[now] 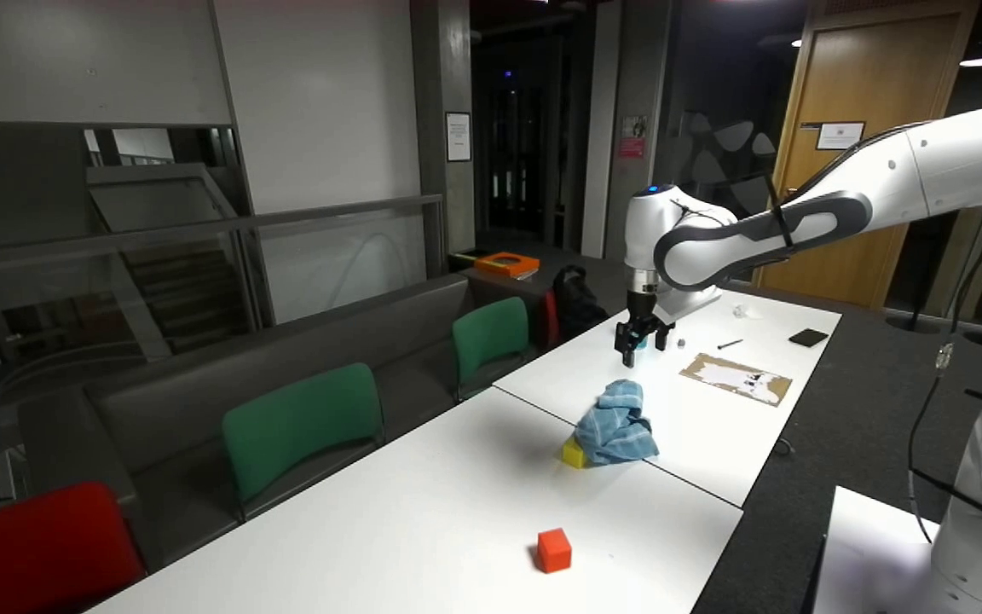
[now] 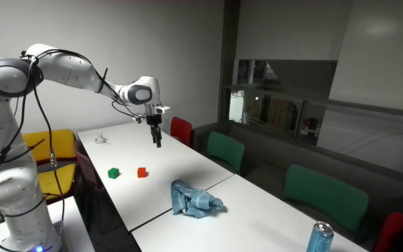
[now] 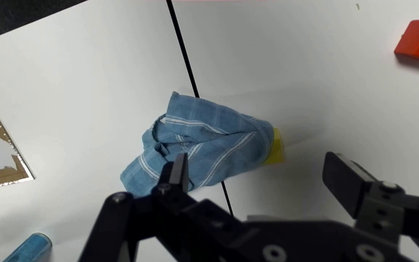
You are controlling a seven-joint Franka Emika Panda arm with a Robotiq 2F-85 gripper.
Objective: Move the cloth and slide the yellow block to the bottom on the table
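A crumpled blue cloth with white stripes [image 1: 617, 426] lies on the white table [image 1: 423, 520], over the dark seam; it also shows in an exterior view [image 2: 194, 201] and the wrist view [image 3: 213, 140]. The yellow block [image 1: 574, 454] is partly covered by the cloth, with one end sticking out, also seen in the wrist view [image 3: 276, 149]. In an exterior view the cloth hides it. My gripper [image 1: 644, 350] is open and empty, above the table and apart from the cloth; it also shows in an exterior view [image 2: 157, 142] and the wrist view [image 3: 256, 158].
A red block [image 2: 141, 172] and a green block [image 2: 113, 173] sit on one table half. A blue can [image 2: 320, 238] stands on the other half. A cardboard piece [image 1: 738, 379], a pen [image 1: 730, 344] and a black phone [image 1: 808, 338] lie beyond the cloth.
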